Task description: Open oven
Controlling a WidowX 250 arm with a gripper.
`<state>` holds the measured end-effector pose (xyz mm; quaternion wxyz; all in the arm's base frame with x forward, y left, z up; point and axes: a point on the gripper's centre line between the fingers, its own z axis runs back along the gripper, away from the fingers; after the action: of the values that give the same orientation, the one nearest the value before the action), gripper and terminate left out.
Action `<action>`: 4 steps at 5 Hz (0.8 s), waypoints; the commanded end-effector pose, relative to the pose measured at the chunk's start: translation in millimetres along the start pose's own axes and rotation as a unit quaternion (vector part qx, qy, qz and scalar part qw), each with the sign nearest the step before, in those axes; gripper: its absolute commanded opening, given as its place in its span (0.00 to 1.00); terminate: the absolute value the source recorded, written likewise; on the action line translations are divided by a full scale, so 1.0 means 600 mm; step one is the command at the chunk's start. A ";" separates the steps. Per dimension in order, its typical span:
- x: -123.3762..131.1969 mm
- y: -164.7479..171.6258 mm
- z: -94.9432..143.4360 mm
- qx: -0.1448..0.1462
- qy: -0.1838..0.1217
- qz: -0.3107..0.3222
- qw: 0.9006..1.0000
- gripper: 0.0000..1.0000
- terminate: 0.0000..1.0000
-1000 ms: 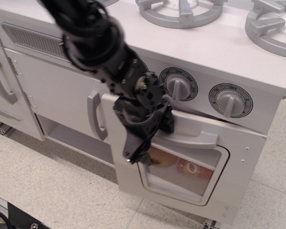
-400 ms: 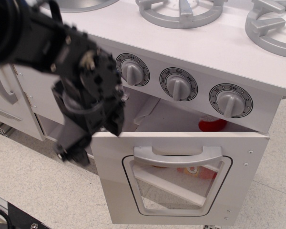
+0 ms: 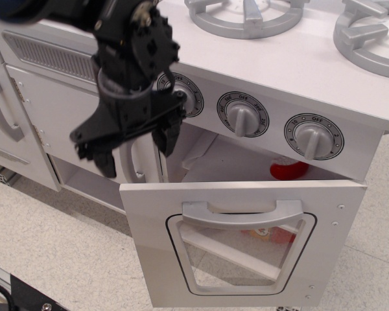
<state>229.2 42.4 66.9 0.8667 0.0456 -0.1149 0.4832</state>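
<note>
Now: oven [image 3: 246, 194] at frame centre, below the three knobs [image 3: 244, 118]; door [image 3: 240, 243] swung out sideways, still upright, cavity exposed w/ a red item [image 3: 288, 170] inside. Vs. 1.0 s ago, door has swung from nearly closed to open, so task looks essentially complete. Door handle [image 3: 242, 212] free, nothing touching it. Claw [image 3: 136, 152] has lifted up-left of the door, fingers spread, grasping nothing.

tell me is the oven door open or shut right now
Open. The oven door is swung out from the left side, baring the cavity and a red item inside. The gripper is off the handle.
</note>
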 end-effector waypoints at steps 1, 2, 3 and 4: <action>0.069 -0.023 -0.016 -0.021 0.017 -0.069 0.997 1.00 0.00; 0.072 -0.020 -0.070 -0.030 0.037 -0.048 0.998 1.00 0.00; 0.047 -0.022 -0.094 -0.036 0.062 -0.003 0.997 1.00 0.00; -0.008 -0.026 -0.102 -0.051 0.078 0.106 0.990 1.00 0.00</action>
<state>233.0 44.4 -7.1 0.8173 -0.0359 -0.0484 0.5731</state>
